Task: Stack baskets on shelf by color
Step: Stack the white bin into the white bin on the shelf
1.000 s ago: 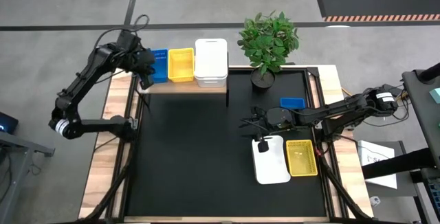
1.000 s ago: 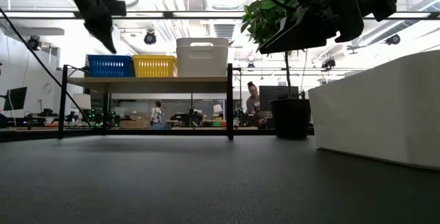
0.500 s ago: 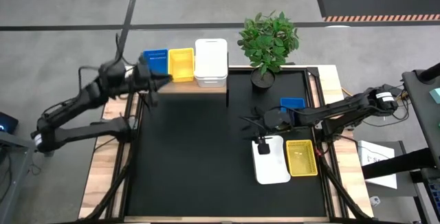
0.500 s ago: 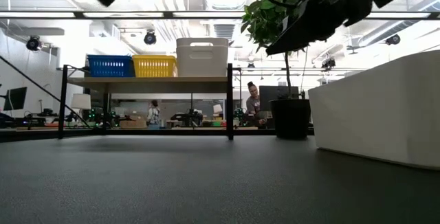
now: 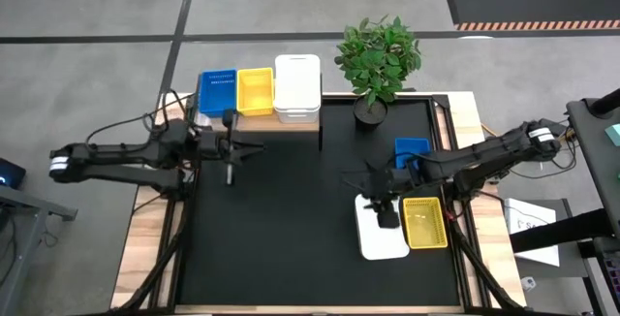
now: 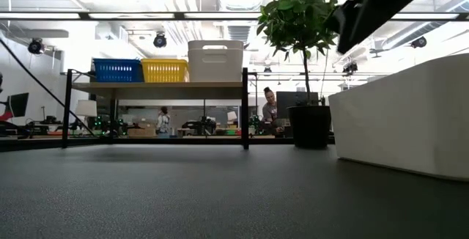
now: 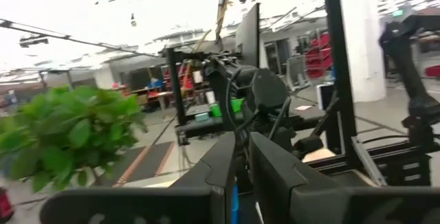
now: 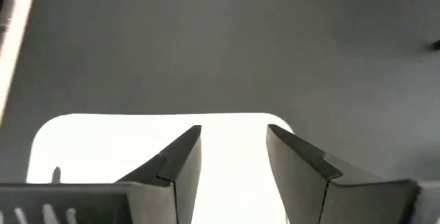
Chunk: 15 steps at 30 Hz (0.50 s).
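On the light-wood shelf (image 5: 281,125) at the table's far left stand a blue basket (image 5: 218,90), a yellow one (image 5: 256,90) and a white stack (image 5: 296,88). At the right of the black table lie a blue basket (image 5: 412,146), a white basket (image 5: 381,231) and a yellow basket (image 5: 424,223). My right gripper (image 5: 386,216) hangs open above the white basket (image 8: 227,162), slanting down, clear of it. My left gripper (image 5: 248,147) is raised in front of the shelf and points about level toward the table's right, its fingers (image 7: 223,169) shut and empty.
A potted plant (image 5: 378,59) stands at the table's far edge, right of the shelf. The white basket fills the right side of the low view (image 6: 410,114). The black table (image 5: 281,229) lies bare between the arms. People show in the room beyond.
My left gripper has swung away from the blue basket at the shelf's left end, toward the table's near and right sides, and tipped from pointing down to about level. My right gripper has risen above the white basket, shifted a little toward the near edge, and stayed open.
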Motion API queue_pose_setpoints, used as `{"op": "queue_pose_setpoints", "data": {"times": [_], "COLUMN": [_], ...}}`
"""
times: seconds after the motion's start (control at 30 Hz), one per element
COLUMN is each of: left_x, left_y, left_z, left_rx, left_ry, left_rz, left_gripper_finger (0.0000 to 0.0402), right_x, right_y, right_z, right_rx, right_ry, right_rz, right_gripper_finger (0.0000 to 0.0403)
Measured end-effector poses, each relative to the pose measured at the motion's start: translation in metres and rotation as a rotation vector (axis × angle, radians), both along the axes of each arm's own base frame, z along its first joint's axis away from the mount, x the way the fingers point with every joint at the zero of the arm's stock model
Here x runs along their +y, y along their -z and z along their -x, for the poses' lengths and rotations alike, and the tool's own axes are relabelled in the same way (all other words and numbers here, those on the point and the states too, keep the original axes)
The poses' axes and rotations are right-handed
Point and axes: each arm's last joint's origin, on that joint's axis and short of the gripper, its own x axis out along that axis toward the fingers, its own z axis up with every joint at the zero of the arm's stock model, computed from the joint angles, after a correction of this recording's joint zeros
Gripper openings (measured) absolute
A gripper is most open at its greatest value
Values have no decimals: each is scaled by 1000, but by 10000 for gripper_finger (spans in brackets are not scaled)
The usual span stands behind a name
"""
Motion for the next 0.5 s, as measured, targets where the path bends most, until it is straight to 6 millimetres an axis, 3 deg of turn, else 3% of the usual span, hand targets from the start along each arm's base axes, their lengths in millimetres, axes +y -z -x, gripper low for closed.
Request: {"op": "queue_pose_setpoints", "data": {"times": [0.33, 0.5], "left_x": [-1, -3], "left_y": [13, 16], "left_z": [-27, -35], "left_rx": [38, 32], "left_ry": [24, 39], "left_rz": [12, 12], "left_gripper_finger": [28, 28], "right_x": [50, 69], "right_y": [-12, 0], "right_z": [17, 21], "right_rx": [48, 153], "right_ry": [-13, 3], "right_rz": [-100, -166], "right_gripper_finger": [142, 111]}}
